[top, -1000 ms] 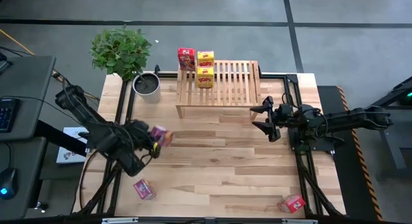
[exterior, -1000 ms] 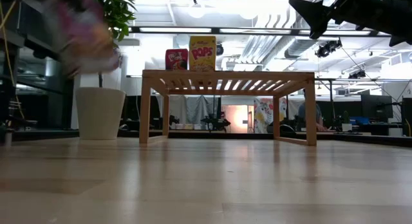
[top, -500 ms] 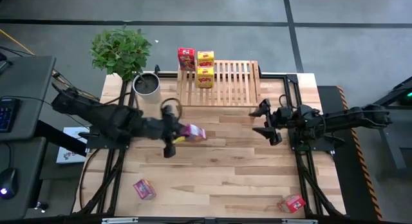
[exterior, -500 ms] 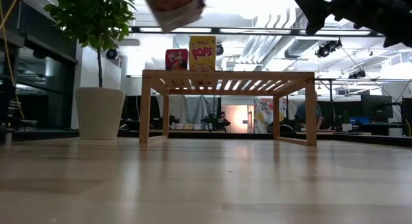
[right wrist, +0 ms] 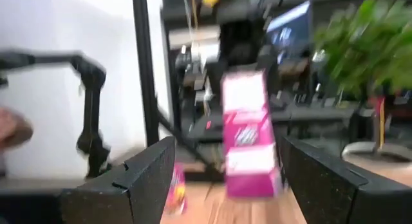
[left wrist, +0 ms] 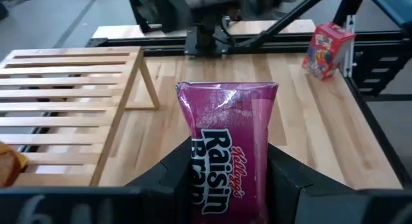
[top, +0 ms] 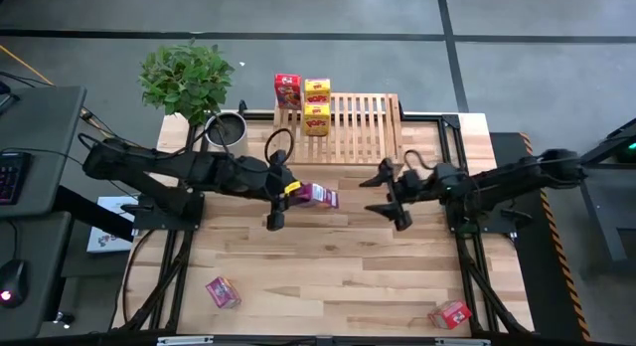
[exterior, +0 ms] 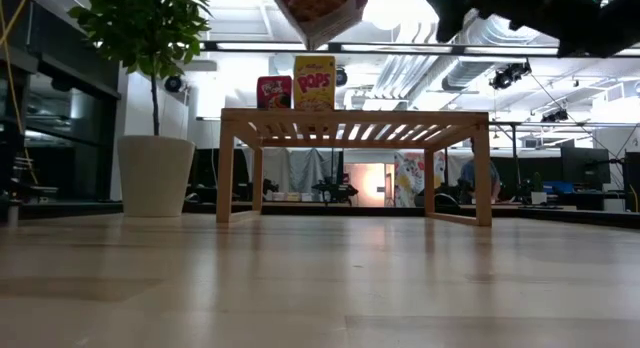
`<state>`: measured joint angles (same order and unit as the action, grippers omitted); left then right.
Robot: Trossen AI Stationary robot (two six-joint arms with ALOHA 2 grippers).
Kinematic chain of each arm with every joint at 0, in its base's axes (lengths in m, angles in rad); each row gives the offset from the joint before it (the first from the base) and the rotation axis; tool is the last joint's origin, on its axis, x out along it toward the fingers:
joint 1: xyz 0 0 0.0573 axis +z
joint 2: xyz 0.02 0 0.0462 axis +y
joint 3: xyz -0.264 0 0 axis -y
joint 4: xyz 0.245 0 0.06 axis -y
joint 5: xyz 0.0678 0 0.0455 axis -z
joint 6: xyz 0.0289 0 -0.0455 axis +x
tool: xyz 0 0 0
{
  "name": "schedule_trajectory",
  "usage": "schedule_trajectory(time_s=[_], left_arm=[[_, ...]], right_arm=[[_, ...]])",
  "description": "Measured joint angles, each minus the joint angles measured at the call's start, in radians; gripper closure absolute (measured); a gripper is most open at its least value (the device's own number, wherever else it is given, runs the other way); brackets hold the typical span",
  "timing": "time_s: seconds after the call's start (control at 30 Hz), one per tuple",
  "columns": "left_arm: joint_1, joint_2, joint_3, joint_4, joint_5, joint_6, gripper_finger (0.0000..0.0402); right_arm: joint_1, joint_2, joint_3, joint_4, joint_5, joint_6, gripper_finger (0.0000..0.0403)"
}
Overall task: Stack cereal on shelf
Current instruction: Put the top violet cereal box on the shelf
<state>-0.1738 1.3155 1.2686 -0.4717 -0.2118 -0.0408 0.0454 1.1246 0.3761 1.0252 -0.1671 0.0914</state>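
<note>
My left gripper [top: 302, 194] is shut on a magenta Raisin Bran cereal box [left wrist: 228, 137], held in the air over the table's middle, in front of the slatted shelf [top: 350, 127]. The low view catches the box [exterior: 318, 8] high above the shelf. A red box [top: 287, 89] and two yellow boxes [top: 317, 88] stand at the shelf's left end. My right gripper [top: 387, 198] hovers open just to the right of the held box, facing it; the box [right wrist: 248, 137] shows ahead, beyond its spread fingers. My left gripper pinches the magenta box's two broad faces [left wrist: 195, 161] between its two fingers, at the end nearer the wrist. The fingers come from the table's left, slanting a little down, along the box's length. The box sticks out toward the right, narrow side up, lifted clear.
A second magenta box [top: 222, 291] lies near the table's front left and a red box [top: 450, 313] at the front right corner. A potted plant [top: 227, 132] stands left of the shelf. Bare wood lies between the arms and the near edge.
My left gripper has swung from the table's left side toward its middle and risen, rolling its wrist, so the magenta box now points toward the right arm. My right gripper, still open, has moved toward the table's left, closer to the box.
</note>
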Motion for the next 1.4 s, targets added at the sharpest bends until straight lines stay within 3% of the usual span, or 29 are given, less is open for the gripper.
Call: schedule_trajectory(time_s=[0.13, 0.3, 0.5, 0.6, 0.7, 1.17, 1.4], left_arm=[[-0.003, 0.017, -0.002, -0.015, 0.012, 0.015, 0.0279], [-0.006, 0.025, 0.0, -0.01, 0.105, 0.053, 0.0279], [0.005, 0.024, 0.0, -0.02, 0.082, 0.05, 0.0279], [0.005, 0.028, 0.0, -0.039, 0.047, 0.031, 0.0279], [0.001, 0.037, -0.001, -0.069, -0.006, 0.016, 0.0279], [0.011, 0.062, -0.002, 0.008, -0.009, 0.053, 0.0279], [0.011, 0.063, -0.002, 0.031, -0.008, 0.045, 0.0265]], right_arm=[[0.021, 0.105, 0.05, -0.062, -0.007, -0.032, 0.013], [0.023, 0.188, 0.151, -0.116, -0.002, 0.002, 0.013], [0.025, 0.229, 0.34, -0.554, 0.087, -0.071, 0.013], [0.028, 0.263, 0.423, -0.677, 0.128, -0.073, 0.013], [0.036, 0.3, 0.482, -0.713, 0.133, -0.073, 0.013], [0.041, 0.362, 0.581, -0.781, 0.175, -0.135, 0.0134], [0.04, 0.362, 0.582, -0.815, 0.178, -0.14, 0.0197]])
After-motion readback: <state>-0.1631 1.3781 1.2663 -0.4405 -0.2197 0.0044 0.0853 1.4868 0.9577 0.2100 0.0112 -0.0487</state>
